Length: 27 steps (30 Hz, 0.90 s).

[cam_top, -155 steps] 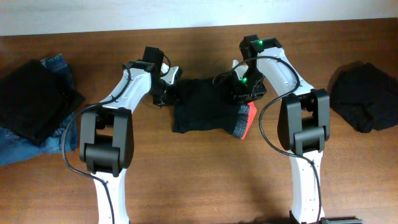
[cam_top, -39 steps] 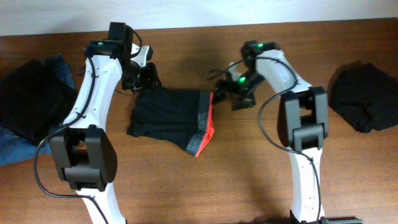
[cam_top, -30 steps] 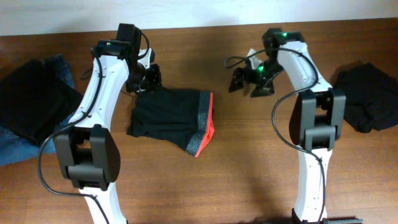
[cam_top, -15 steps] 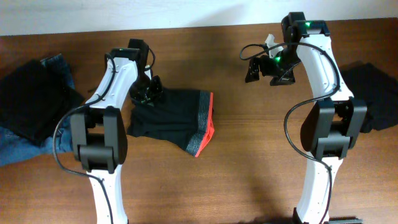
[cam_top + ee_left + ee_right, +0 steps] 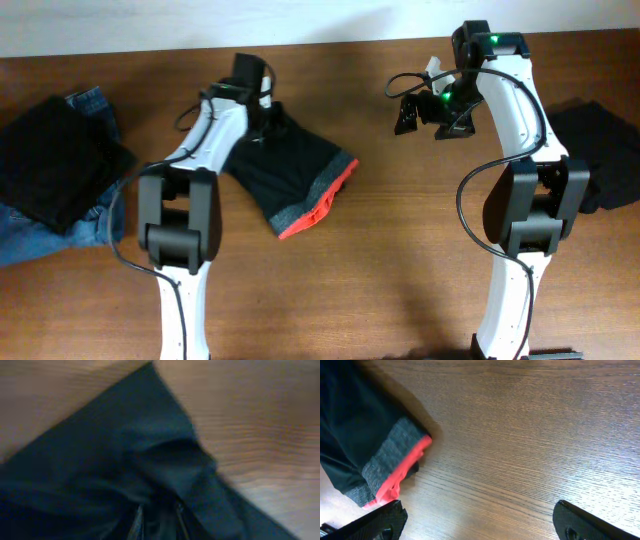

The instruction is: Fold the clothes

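The clothes are seen lying as a compact folded bundle on the table, left of its middle and nearer the far edge than the near one. The bundle is set askew to the table's edges: the grey waistband with its red-orange trim is turned toward the near right corner, and the opposite plain black end is pointed toward the far left corner. The axis from that end to the waistband is thus laid diagonally, though the bundle is about as wide as it is long. At the far-left tip, a bunch of black fabric is pinched by the left fingers; in the blurred left wrist view the folds are seen drawn in between them. The right fingers are held spread wide with nothing between them, above bare wood to the right of the bundle and apart from it. Against the left edge a folded black garment is stacked on blue jeans, and another black garment is placed near the right edge.
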Tool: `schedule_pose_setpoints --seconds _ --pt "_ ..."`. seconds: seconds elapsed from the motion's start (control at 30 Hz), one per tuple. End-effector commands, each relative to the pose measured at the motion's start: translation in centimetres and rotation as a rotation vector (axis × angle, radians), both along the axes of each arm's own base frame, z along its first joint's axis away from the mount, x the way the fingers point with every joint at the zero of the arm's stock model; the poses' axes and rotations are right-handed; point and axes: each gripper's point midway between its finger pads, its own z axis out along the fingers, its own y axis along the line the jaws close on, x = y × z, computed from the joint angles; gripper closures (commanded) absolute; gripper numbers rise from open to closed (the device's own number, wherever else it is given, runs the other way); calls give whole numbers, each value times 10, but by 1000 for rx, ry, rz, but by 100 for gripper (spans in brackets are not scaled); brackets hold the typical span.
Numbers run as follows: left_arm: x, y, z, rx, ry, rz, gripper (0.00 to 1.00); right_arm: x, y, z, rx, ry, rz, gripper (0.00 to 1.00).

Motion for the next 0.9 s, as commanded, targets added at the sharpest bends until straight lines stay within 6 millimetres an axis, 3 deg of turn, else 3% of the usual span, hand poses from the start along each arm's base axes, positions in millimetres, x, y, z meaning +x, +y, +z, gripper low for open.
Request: schedule_pose_setpoints --seconds 0.0,0.17,0.27,0.37,0.43,0.47,0.5,0.6,0.7,0.87 --pt "-10 -46 -12 -5 -38 -219 80 2 7 14 -8 -45 31 1" --pt "-24 -75 -10 8 -73 -385 74 4 13 14 -8 -58 45 1" --pt "-24 -75 -6 12 -73 -387 74 7 14 14 -8 -71 45 1" --pt "-16 -59 12 11 -91 -356 73 10 11 10 -34 -77 46 1" --pt "-4 -37 46 5 -145 -310 72 11 10 3 -56 -68 52 22" --pt "-2 -29 58 4 -165 -295 71 11 12 -1 -60 -64 56 37" --pt "-1 -23 71 2 -181 -284 71 10 13 -4 -60 -60 60 59" --pt "-10 -8 102 4 -189 -262 69 7 23 -13 -61 -41 82 86" --pt "-27 10 119 11 -144 -236 69 3 29 -26 -99 -22 109 88" --pt "-55 38 107 25 6 -193 69 -8 38 -55 -187 8 163 87"
